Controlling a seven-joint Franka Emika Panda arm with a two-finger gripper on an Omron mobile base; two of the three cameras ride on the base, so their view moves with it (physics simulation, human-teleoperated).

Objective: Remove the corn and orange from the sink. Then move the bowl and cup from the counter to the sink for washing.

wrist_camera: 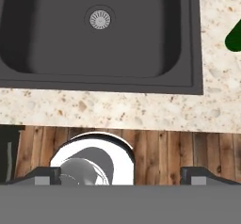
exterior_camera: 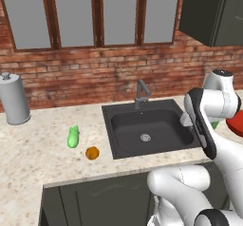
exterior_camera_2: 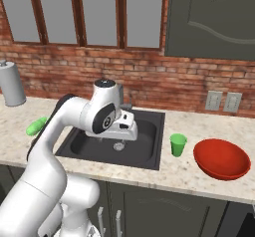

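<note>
Corn point(exterior_camera: 73, 136) and orange point(exterior_camera: 92, 153) are out on the counter, sink point(exterior_camera: 124, 129) bare. Gripper point(wrist_camera: 120, 175) spread wide, holding nothing, so I'd swing right, come straight down over the cup point(exterior_camera_2: 178, 144) beside the bowl point(exterior_camera_2: 221, 159), and clamp mid-wall.

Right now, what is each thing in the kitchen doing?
Dark charcoal sink: nothing inside, drain bare.
Small green corn cob: lying on the counter, left of the sink.
Small round orange: on the counter beside the corn.
Small green cup: upright on the counter, right of the sink.
Wide red bowl: upright beside the cup.
Gripper: open, holding nothing.
</note>
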